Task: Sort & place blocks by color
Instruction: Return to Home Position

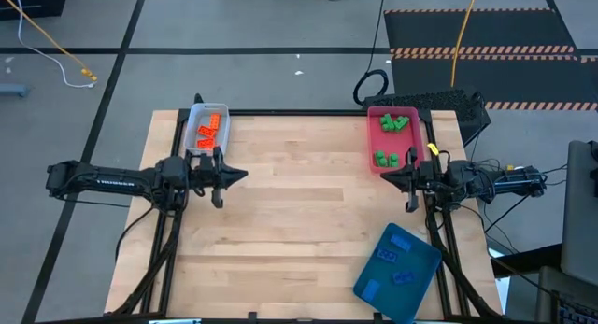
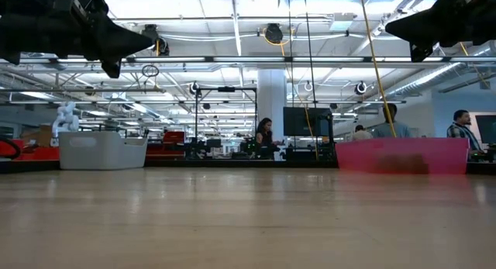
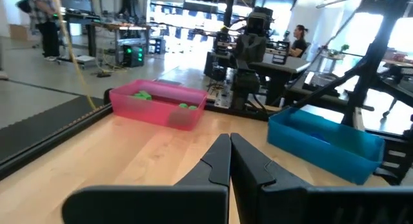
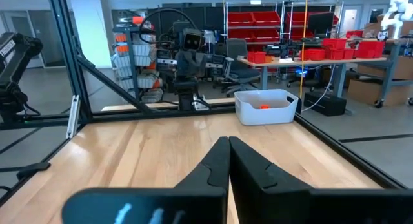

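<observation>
Orange blocks (image 1: 211, 129) lie in the pale tray (image 1: 193, 137) at the table's far left. Green blocks (image 1: 392, 124) lie in the pink tray (image 1: 374, 142) at the far right. Blue blocks (image 1: 394, 259) lie in the blue tray (image 1: 425, 273) at the near right. My left gripper (image 1: 245, 176) hangs shut above the table's left side, pointing level toward the right, with nothing in it. My right gripper (image 1: 383, 175) hangs shut above the right side, pointing level toward the left, also holding nothing. Their shut fingers show in the wrist views (image 3: 229, 156) (image 4: 228, 156).
Bare wooden tabletop (image 1: 299, 212) lies between the two arms. A black frame edges the table. In the low view the pale tray (image 2: 102, 150) and pink tray (image 2: 403, 155) stand at the far edge. People sit and stand in the room beyond.
</observation>
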Robot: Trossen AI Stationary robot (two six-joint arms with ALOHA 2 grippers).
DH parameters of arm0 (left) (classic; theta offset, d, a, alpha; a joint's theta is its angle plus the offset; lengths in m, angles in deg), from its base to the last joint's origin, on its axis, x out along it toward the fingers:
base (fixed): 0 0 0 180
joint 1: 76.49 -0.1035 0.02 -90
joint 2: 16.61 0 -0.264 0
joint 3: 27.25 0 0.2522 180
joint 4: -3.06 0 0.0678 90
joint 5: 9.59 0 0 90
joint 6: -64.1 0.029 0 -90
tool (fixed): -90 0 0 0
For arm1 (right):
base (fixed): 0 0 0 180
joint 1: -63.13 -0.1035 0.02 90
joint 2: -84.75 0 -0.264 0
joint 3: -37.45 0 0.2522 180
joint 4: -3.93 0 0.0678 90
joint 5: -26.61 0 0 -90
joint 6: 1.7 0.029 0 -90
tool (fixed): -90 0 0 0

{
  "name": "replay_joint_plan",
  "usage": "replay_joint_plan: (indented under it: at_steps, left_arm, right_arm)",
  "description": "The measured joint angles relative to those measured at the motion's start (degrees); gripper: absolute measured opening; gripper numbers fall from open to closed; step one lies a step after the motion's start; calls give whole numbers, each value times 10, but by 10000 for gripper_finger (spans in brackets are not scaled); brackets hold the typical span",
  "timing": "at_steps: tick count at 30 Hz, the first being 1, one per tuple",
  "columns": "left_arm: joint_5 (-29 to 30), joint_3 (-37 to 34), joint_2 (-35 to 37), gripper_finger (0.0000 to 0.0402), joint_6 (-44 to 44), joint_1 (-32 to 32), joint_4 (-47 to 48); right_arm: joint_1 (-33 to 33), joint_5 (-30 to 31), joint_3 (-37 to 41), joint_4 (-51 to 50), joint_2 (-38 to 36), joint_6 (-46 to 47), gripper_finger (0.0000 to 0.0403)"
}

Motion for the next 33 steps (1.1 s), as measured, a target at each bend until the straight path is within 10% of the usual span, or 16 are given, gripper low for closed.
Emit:
replay_joint_plan:
  at_steps: [33]
  left_arm:
    - [-18, 0, 0, 8, 16, 0, -12]
  right_arm:
    - [0, 0, 0, 1, 0, -8, 0]
